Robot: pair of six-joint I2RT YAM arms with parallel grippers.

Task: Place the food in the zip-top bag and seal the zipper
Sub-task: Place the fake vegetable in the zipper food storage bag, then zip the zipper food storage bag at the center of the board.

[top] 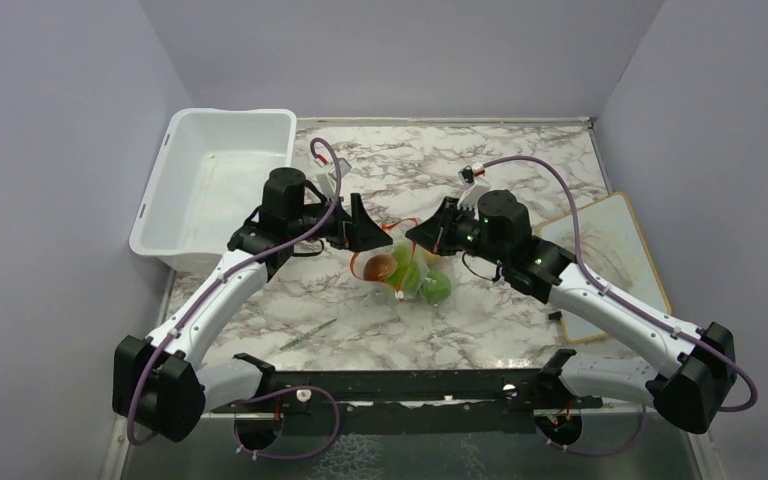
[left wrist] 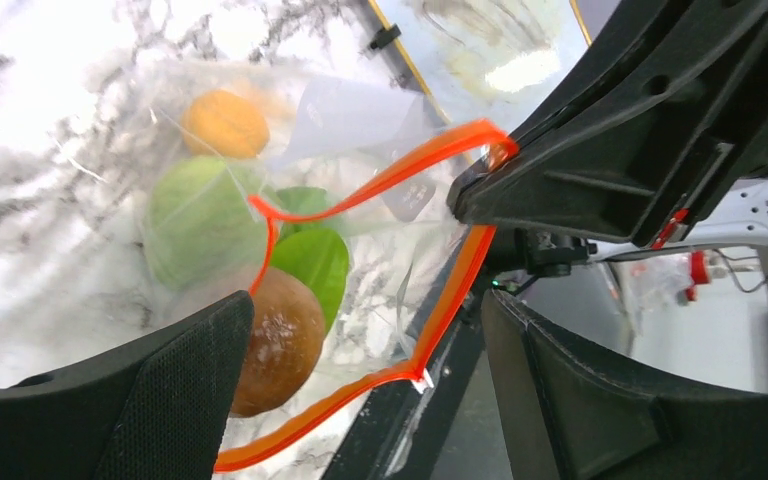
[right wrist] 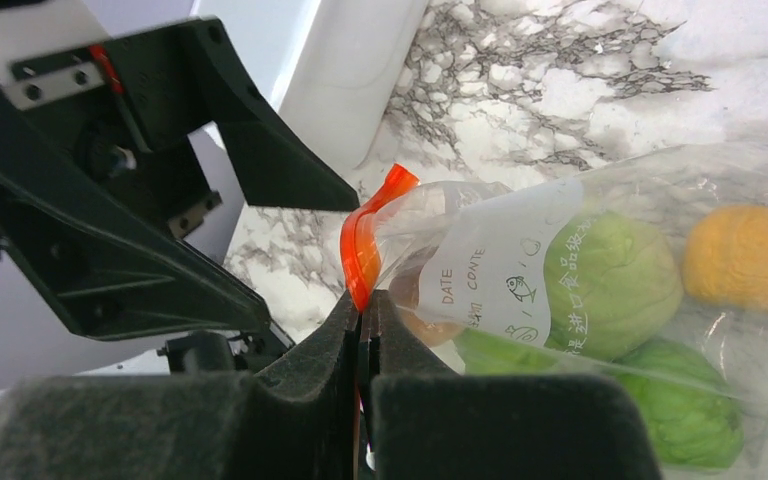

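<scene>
- Step in hand, as judged: sealing. The food (left wrist: 275, 340) is already inside the zip-top bag (right wrist: 600, 200): a cabbage ball (right wrist: 610, 280), an orange piece (right wrist: 745, 255) and green fruits are made out through the plastic.
- The right pincer (right wrist: 365, 325) is clamped tight on the zipper (right wrist: 368, 235) at one end of the bag's mouth. The bag's body lies just beyond its tips, on the worktop (top: 520, 150).
- The left pincer (left wrist: 360, 310) is spread wide and nothing is held. The bag's mouth lies straight ahead of it, apart from both fingers.
- Ahead of the left pincer the zipper is seen wavy, its two halves parted along most of the mouth. It is not yet sealed.
- Next move, as judged: the left pincer is to be brought onto the strip at the left of the mouth, well apart from the right pincer's grip. It is then to be closed over both halves and held there while the right pincer lets go and takes a new grip.
</scene>
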